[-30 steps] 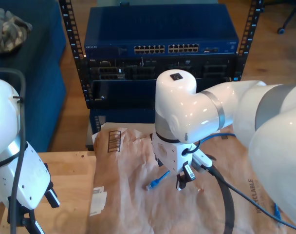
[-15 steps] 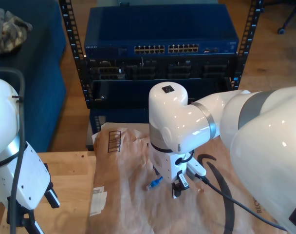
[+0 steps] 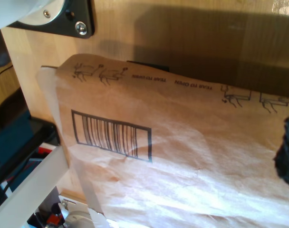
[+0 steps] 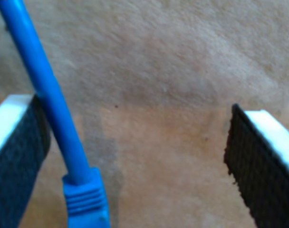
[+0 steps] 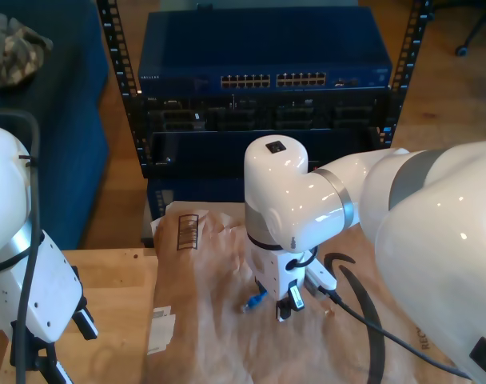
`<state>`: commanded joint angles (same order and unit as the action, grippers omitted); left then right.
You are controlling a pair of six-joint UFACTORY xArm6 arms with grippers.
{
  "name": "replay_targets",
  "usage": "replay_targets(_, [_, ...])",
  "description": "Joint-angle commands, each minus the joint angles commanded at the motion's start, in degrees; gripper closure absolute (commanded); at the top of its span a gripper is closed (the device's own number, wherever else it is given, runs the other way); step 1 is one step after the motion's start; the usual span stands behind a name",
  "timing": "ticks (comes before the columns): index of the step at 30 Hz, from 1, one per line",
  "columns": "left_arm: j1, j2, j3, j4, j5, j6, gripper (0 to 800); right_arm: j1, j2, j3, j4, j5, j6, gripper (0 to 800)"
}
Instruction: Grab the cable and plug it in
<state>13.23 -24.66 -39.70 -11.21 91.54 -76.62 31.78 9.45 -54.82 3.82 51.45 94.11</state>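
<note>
Warm, even daylight. Glare streaks the white arm [image 5: 307,200] in the exterior view. A dark shadow band crosses the tabletop [image 3: 192,42] beyond the paper [image 3: 182,161]. The cable [image 4: 49,95] close-up is soft, blurred.

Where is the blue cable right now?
The cable lies on the brown paper in the middle of the exterior view, between my second gripper's open pads, close against one of them.

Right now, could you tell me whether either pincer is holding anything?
Nothing is held: my second pincer is open around the cable, just behind its plug.
</note>
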Motion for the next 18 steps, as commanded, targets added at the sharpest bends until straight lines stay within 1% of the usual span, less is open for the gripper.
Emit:
replay_targets(1, [0.0,0.0,0.0,0.0,0.0,0.0,0,0.0,0.0,-0.1,-0.1,0.0,0.0,301])
replay_targets(4, [0.0,-0.1,0.0,0.0,0.0,0.0,0,-0.1,0.0,0.0,-0.1,-1.1,0.1,361])
replay_targets(6, [0.0,-0.1,-0.1,0.0,0.0,0.0,0,-0.2,0.0,0.0,-0.1,-1.1,0.3,419])
replay_targets(9, [0.0,-0.1,-0.1,0.0,0.1,0.0,0,-0.4,0.0,-0.1,-0.1,-1.1,1.5,464])
replay_targets(11, [0.0,-0.1,-0.1,0.0,0.1,0.0,0,-0.3,0.0,-0.1,-0.1,-1.5,1.6,472])
replay_targets(15, [0.0,-0.1,-0.1,0.0,0.1,0.0,0,-0.4,0.0,0.0,-0.1,-1.7,1.6,539])
replay_targets(18, [0.0,-0.1,-0.1,0.0,0.1,0.0,0,-0.4,0.0,0.0,-0.1,-2.0,1.8,616])
